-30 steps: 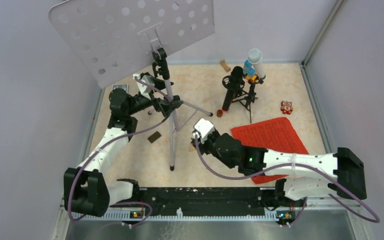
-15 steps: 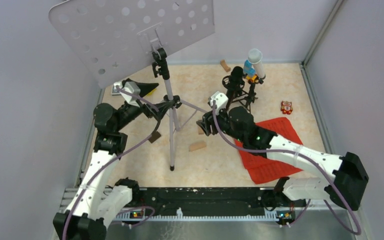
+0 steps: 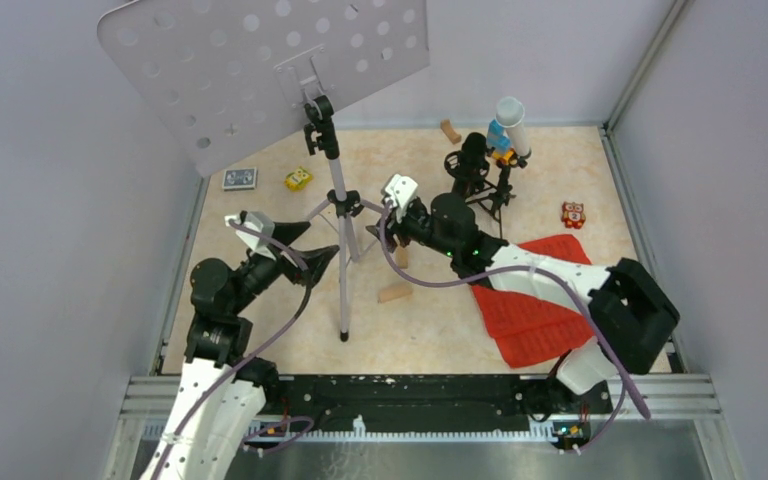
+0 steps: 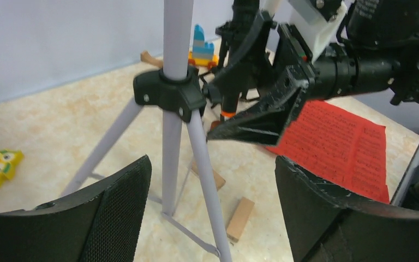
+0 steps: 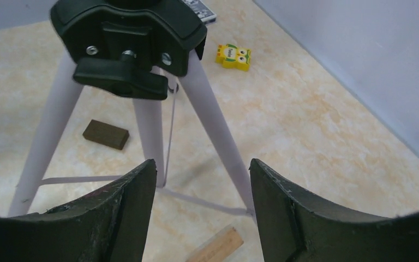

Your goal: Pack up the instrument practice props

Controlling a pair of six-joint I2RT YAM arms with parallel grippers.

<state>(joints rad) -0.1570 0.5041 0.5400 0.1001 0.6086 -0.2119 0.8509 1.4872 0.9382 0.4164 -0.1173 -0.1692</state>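
The grey perforated music-stand plate (image 3: 260,70) stands on its silver tripod (image 3: 340,250), upright at the left middle. My left gripper (image 3: 310,248) is open and empty, just left of the pole; the tripod legs (image 4: 177,136) show between its fingers. My right gripper (image 3: 378,232) is open and empty, right of the black hub (image 5: 128,33), with one leg (image 5: 218,131) between its fingers. The red cloth lies under the right arm. The black microphone (image 3: 472,158) with orange end (image 4: 227,113), small black tripod (image 3: 498,195) and white tube (image 3: 515,125) stand at the back.
Two light wooden blocks (image 3: 395,292) (image 3: 401,257) lie by the tripod legs, and a dark one (image 5: 106,134) lies beyond. A yellow owl toy (image 3: 298,179) and a card (image 3: 240,178) lie back left. An orange toy (image 3: 573,214) lies right. Walls enclose the table.
My left gripper has drawn back from the tripod hub toward the near left, open. My right gripper has swung left and away, up to the tripod's right side.
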